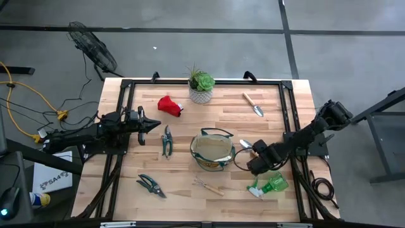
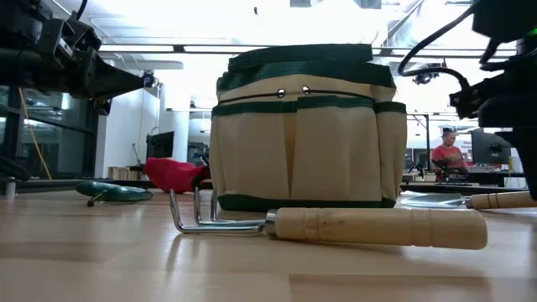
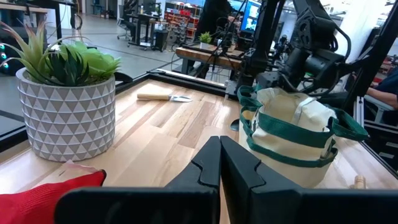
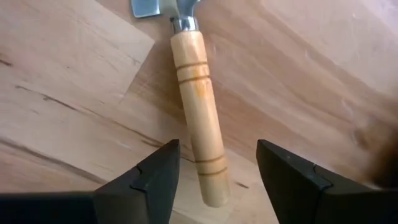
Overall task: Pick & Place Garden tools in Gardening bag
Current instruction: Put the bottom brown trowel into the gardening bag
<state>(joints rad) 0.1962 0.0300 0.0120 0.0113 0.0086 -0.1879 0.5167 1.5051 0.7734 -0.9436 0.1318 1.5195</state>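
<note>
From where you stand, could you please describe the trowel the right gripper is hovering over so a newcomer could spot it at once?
Start at the gardening bag in the middle of the table. Just to its right lies a trowel, flat on the wood, its wooden handle between the open fingers of the right gripper. The other trowel lies alone near the far edge, with no arm near it.

Two dark arms, black angular fingers (image 4: 155, 180), apparently matte
</note>
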